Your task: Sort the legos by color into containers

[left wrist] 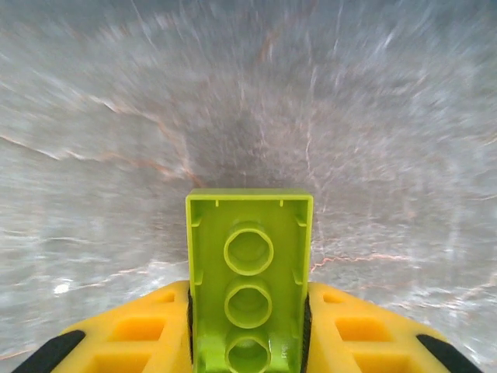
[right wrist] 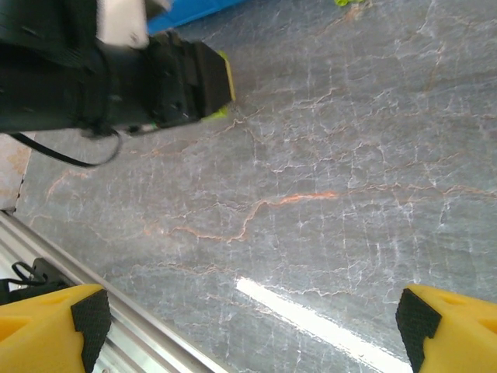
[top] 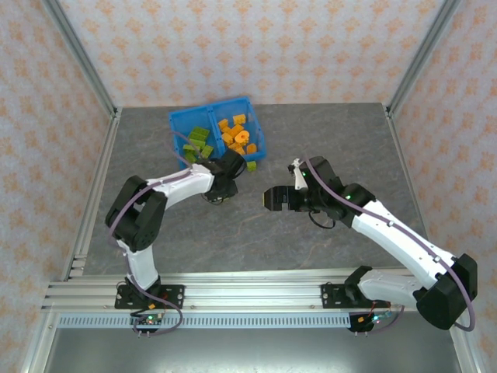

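My left gripper (left wrist: 248,311) is shut on a lime-green lego (left wrist: 248,249), hollow underside facing the camera, held between the yellow fingers (left wrist: 140,330) just above the grey table. From above, the left gripper (top: 231,165) sits at the near edge of the blue bin (top: 180,119). The bin's left container holds green legos (top: 199,141) and its right container holds orange legos (top: 235,134). Another green lego (top: 251,165) lies on the table by the bin's near right corner. My right gripper (top: 270,198) hovers open over bare table, nothing between its fingers (right wrist: 74,322).
In the right wrist view the black left arm (right wrist: 93,70) crosses the top left, with a metal rail (right wrist: 132,334) at the bottom left. Patterned walls and metal posts (top: 78,54) enclose the table. Open grey tabletop (top: 256,241) lies between the arms and the front rail.
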Motion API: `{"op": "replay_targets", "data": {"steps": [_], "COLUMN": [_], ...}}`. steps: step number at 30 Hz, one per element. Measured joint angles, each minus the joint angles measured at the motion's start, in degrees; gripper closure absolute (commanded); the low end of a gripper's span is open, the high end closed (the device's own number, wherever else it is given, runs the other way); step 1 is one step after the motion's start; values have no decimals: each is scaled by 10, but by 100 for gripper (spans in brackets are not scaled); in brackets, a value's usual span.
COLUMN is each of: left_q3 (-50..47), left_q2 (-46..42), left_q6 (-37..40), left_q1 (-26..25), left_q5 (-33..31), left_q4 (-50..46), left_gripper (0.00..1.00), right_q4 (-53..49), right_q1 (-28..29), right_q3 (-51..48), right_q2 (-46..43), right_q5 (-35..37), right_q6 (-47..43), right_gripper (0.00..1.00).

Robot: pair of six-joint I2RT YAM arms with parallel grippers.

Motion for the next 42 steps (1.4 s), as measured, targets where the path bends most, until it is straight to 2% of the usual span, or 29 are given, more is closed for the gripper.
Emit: {"op": "replay_targets", "data": {"steps": [5, 11, 15, 20, 25, 29, 32, 36, 39, 42], "left_q3": [58, 171, 223, 235, 235, 226, 204, 195, 195, 213], "left_q2": [-68, -23, 56, 129, 123, 73, 5, -53, -36, 37], "left_q6": [33, 81, 99, 102, 103, 103, 103, 95, 81, 59], "left_q1": [45, 114, 144, 156, 158, 155, 131, 31, -47, -83], "left_q5": [-63, -117, -115, -95, -75, -51, -48, -62, -68, -68], "left_q4": [-27, -31, -31, -35, -42, -41, -39, -19, 12, 23], "left_gripper": [75, 72, 63, 51, 47, 46, 45, 43, 36, 30], "right_q4": [1, 1, 1, 1, 1, 1, 4, 17, 23, 23], "right_q1": [0, 0, 0, 0, 0, 0, 0, 0, 0, 0], "right_q3": [0, 0, 0, 0, 0, 0, 0, -3, -6, -7], "right_q2": [0, 0, -1, -6, -7, -7, -7, -8, -14, -25], "right_q5": [-4, -3, -1, 3, 5, 7, 16, 37, 47, 56], "right_q6": [3, 7, 9, 10, 10, 11, 15, 24, 28, 30], "right_gripper": [4, 4, 4, 4, 4, 4, 4, 4, 4, 4]}}
